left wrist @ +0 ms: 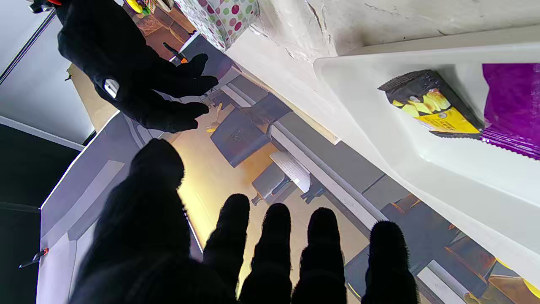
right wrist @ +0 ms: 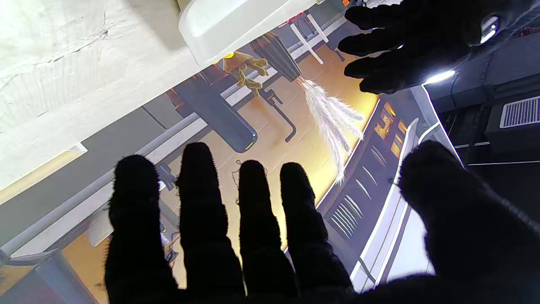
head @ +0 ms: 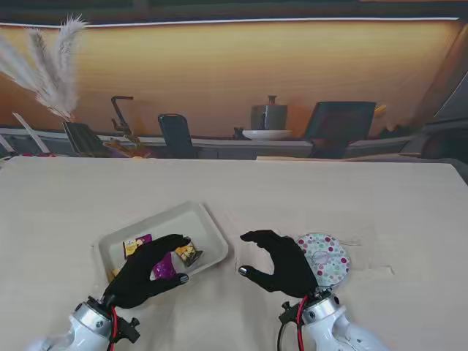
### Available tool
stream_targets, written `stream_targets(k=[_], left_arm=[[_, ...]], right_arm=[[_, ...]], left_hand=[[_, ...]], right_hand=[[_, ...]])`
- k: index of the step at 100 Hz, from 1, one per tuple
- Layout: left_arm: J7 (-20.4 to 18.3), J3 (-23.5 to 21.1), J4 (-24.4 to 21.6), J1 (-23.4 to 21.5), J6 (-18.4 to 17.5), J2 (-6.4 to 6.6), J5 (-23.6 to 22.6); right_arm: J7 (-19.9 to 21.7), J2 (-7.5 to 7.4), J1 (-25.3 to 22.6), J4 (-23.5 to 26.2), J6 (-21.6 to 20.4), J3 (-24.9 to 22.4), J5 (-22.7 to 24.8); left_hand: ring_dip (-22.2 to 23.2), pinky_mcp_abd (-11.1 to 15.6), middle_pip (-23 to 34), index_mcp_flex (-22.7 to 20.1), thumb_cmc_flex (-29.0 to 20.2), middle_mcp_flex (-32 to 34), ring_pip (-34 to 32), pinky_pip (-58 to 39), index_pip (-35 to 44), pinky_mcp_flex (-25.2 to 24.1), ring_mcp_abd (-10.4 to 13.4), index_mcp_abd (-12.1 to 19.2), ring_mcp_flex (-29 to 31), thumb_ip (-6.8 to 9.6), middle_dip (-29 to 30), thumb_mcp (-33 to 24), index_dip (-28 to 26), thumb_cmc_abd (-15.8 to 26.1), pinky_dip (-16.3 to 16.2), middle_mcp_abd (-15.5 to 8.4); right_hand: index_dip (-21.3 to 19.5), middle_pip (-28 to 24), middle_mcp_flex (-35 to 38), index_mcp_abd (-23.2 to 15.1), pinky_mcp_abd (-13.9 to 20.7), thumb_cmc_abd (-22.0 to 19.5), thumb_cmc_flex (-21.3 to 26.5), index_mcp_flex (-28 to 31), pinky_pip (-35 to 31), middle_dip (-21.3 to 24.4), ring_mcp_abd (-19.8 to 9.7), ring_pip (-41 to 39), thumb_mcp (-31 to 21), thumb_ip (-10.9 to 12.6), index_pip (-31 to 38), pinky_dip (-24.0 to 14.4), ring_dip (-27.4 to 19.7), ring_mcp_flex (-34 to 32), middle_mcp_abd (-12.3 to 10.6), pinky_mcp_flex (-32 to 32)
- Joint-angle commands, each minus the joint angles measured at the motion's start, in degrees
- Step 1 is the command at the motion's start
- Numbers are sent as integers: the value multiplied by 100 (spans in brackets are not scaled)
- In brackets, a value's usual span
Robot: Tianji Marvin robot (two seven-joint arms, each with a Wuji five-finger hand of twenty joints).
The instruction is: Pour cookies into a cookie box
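A white rectangular tray (head: 208, 219) lies on the table's near left and holds wrapped cookies: a purple packet (head: 164, 266), a black-and-yellow packet (head: 189, 254) and a yellow one (head: 131, 246). My left hand (head: 146, 270) hovers over the tray's near part, fingers spread, holding nothing. The round polka-dot cookie box (head: 327, 257) stands to the right, its lid on. My right hand (head: 281, 263) floats between tray and box, fingers apart and empty, partly covering the box's near left side. The left wrist view shows the black-and-yellow packet (left wrist: 430, 105), the purple packet (left wrist: 512, 105) and the box (left wrist: 223, 19).
Beyond the table's far edge stand dark chairs (head: 174, 135), a pot on a white plate (head: 268, 124) and pampas grass (head: 51, 73). The pale table top (head: 292, 190) stretches wide behind the tray and box.
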State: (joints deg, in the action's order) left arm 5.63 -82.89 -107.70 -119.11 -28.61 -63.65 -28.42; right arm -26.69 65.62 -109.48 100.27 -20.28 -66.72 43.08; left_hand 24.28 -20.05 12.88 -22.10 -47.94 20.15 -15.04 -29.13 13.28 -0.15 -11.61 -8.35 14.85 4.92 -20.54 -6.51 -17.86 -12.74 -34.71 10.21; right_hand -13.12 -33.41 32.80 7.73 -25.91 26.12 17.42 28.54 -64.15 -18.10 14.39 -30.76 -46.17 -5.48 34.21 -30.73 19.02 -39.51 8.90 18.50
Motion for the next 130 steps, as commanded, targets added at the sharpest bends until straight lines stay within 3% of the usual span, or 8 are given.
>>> stream_targets(k=[1,45,90,108,130], left_arm=[[-85,8,-45,-13,-9,-28,17],[-80,-63,-74,-46,-38,-33,19],[19,-201,-133,-123,-28,-49,-142],[55,-223,-132,-119,-45,-54,-193],[37,-258,-151,-143,-9,-49,-223]], right_arm=[[66,20,-49,41,23,6,6],[74,-14,-259,327,-11,-319,219],[1207,-188,-1096,1501,-74,-2020,836],[1705,-278,-1132,1552,-71,-2497,1222],[2291,-391,-990,1338,97,-2611,1539]], left_hand=[[-24,-60,-83,-21,87,-50,2,-66,-114,16,75,67,73,32,10,91,23,63,-92,-95],[-24,-66,-84,-15,88,-45,-3,-82,-118,17,73,63,82,30,6,94,24,57,-85,-86],[-1,-72,-78,-30,89,-18,-38,-110,-109,28,57,68,115,31,0,89,20,45,-88,-88],[6,-76,-79,-34,90,-11,-49,-142,-109,23,58,72,118,32,0,82,20,42,-98,-85],[11,-75,-83,-27,98,-12,-54,-154,-111,18,50,79,118,31,0,81,21,37,-97,-80]], right_hand=[[95,-30,-149,-129,24,27,-41,-217,38,-26,-9,-65,22,113,47,-90,57,25,-99,-58],[120,-10,-104,-136,-5,15,-59,-166,43,-14,-26,-33,34,113,44,-90,41,38,-84,-42],[132,75,-377,-233,64,-6,-91,-242,158,9,-180,178,143,108,-15,-56,-35,362,-124,-204],[73,51,-968,-287,220,-39,-122,-502,538,0,-400,524,258,119,-62,43,-162,916,-208,-646],[-63,323,-2260,-476,450,-123,-216,-1286,1412,208,-802,1109,656,158,-254,313,-422,2083,-473,-1472]])
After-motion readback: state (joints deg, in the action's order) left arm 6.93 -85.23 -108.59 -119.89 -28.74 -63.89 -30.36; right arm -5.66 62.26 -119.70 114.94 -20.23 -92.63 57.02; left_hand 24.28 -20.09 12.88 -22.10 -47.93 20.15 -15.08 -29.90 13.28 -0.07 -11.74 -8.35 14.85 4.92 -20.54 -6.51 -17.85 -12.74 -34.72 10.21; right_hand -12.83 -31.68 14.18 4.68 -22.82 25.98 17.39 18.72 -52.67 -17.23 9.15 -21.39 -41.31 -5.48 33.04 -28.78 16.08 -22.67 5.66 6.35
